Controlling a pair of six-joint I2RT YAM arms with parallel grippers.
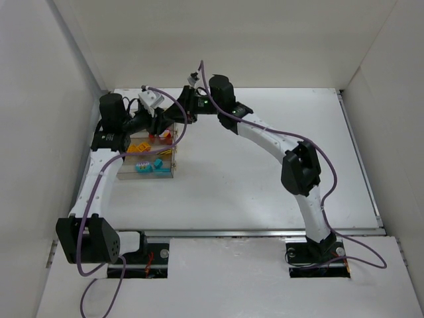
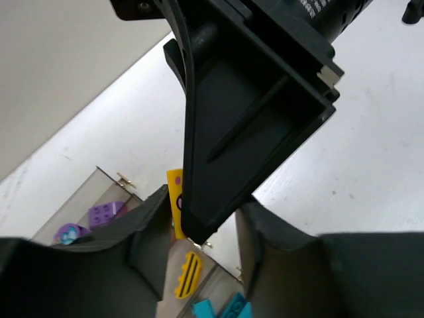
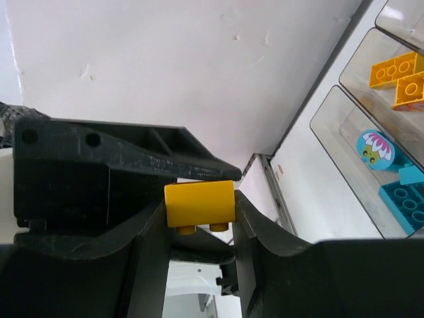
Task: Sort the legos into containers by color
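A yellow lego (image 3: 199, 204) is clamped between the fingers of my right gripper (image 3: 199, 203), studs pointing down in the right wrist view. My left gripper (image 2: 202, 199) is closing its jaws around the same lego (image 2: 174, 199) from the other two sides, and the right gripper's black finger (image 2: 225, 165) partly hides it. Both grippers (image 1: 158, 124) (image 1: 173, 119) meet above the far end of the containers (image 1: 165, 175). Purple legos (image 2: 99, 215), a yellow one (image 2: 187, 275) and cyan ones (image 2: 222, 308) lie in separate bins.
The bin row (image 3: 331, 112) stands at the left of the white table, close to the left wall (image 1: 40, 99). Orange-yellow legos (image 3: 397, 76) and a cyan one (image 3: 404, 202) show in neighbouring bins. Purple cables (image 1: 331, 179) trail along both arms.
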